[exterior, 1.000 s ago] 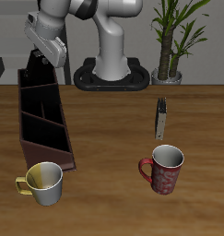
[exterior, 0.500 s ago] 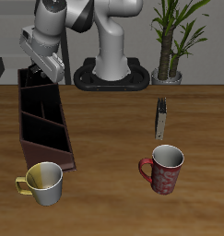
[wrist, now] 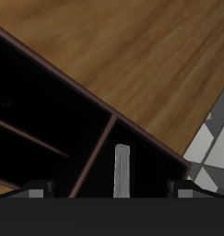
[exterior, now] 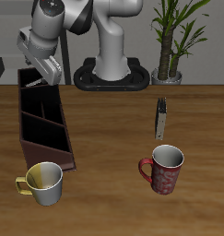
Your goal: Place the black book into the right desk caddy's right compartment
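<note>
The right desk caddy (exterior: 64, 129) is a long maroon-brown box with black inside walls, running from the back of the table toward its front edge. My gripper (exterior: 36, 82) hangs just over its rearmost end section. In the wrist view the caddy's wall (wrist: 141, 129) and a partition (wrist: 97, 152) frame that section. The black book (wrist: 123, 171) stands in it on edge, showing its thin pale page edge. My gripper (wrist: 109, 192) is open, its fingertips (wrist: 35, 190) wide apart on either side of the book and not touching it.
A thin grey patterned book (exterior: 160, 118) stands upright mid-table. A red mug (exterior: 162, 170) sits nearer the front edge, and a yellow-and-white mug (exterior: 46, 182) stands by the caddy's front end. A potted plant (exterior: 169, 72) and the robot base (exterior: 109, 74) are at the back.
The gripper has come down and slightly outward over the caddy's rear end. The dark book that hung below it now sits down inside the rear section.
</note>
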Controlling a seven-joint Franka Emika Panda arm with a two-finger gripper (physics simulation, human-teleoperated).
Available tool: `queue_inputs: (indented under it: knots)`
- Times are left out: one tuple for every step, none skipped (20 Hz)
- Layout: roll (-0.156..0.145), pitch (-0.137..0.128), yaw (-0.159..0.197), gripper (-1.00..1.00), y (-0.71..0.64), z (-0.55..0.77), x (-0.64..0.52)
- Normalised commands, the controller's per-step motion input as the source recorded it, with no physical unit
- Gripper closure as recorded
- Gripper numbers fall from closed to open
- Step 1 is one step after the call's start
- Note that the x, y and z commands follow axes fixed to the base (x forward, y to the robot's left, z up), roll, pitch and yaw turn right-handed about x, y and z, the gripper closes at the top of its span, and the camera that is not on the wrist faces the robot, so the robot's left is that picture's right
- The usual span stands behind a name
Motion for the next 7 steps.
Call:
queue_inputs:
  knots:
    - [-0.031, -0.02, -0.011, -1.0, -0.14, 0.14, 0.02]
    - [-0.063, -0.035, -0.01, -1.0, -0.17, 0.18, 0.01]
    - [-0.047, -0.05, 0.019, -1.0, -0.15, 0.21, -0.01]
    - [-0.025, -0.023, -0.001, -1.0, -0.12, 0.14, -0.01]
    - [-0.001, -0.007, -0.003, -1.0, -0.01, 0.11, 0.1]
    - [-0.018, -0.091, 0.103, -1.0, -0.19, 0.42, -0.13]
    - [-0.002, -0.012, 0.025, -1.0, -0.07, 0.08, 0.05]
